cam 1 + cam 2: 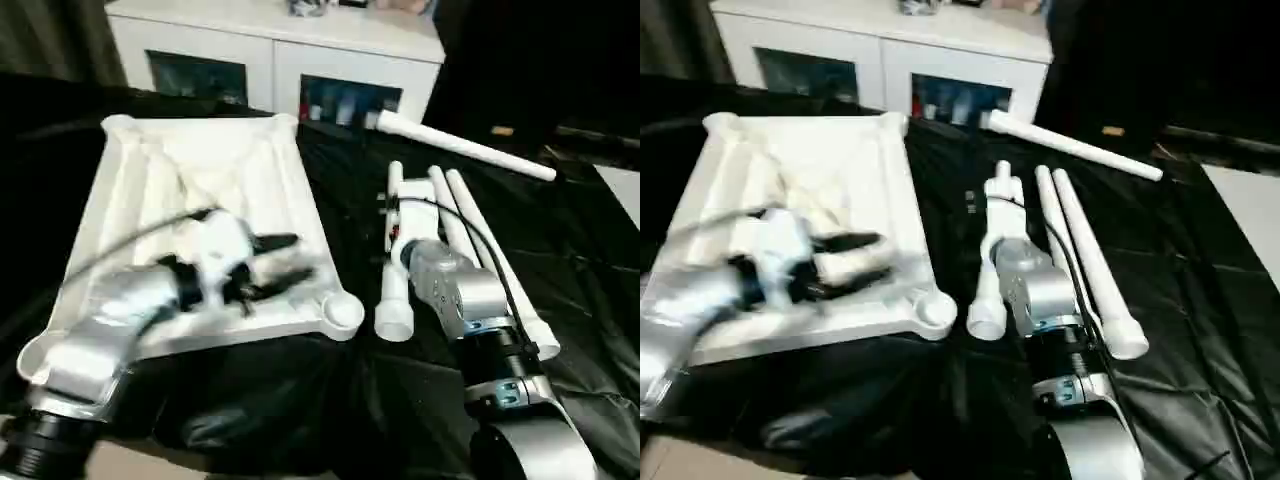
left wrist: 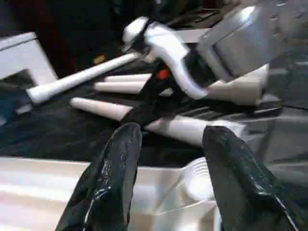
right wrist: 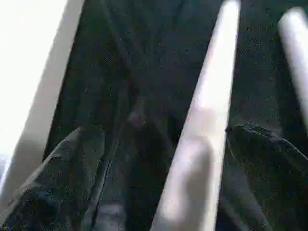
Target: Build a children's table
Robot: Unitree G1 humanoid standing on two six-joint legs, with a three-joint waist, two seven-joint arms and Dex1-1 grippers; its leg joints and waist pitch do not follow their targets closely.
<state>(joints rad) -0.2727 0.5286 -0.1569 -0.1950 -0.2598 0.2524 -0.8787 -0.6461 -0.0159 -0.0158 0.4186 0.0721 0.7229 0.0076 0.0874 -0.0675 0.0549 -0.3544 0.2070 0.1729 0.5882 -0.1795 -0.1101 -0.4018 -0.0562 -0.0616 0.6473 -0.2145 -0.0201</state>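
The white tabletop (image 1: 150, 170) lies upside down on the left, ribbed side up, with a round corner socket (image 1: 341, 312) at its near right corner. My left gripper (image 1: 290, 262) hovers over the tabletop's near right part, open and empty. To its right, three white legs (image 1: 470, 235) lie side by side on the black cloth, and a fourth leg (image 1: 462, 146) lies crosswise behind them. My right gripper (image 3: 168, 137) is open over the leftmost leg (image 3: 202, 144), and its fingers (image 3: 255, 144) stand on either side of that leg without closing on it.
A white cabinet (image 1: 270, 60) with dark glass doors stands behind the work. Black cloth (image 1: 350, 400) covers the surface under everything. A pale surface (image 1: 622, 195) shows at the right edge.
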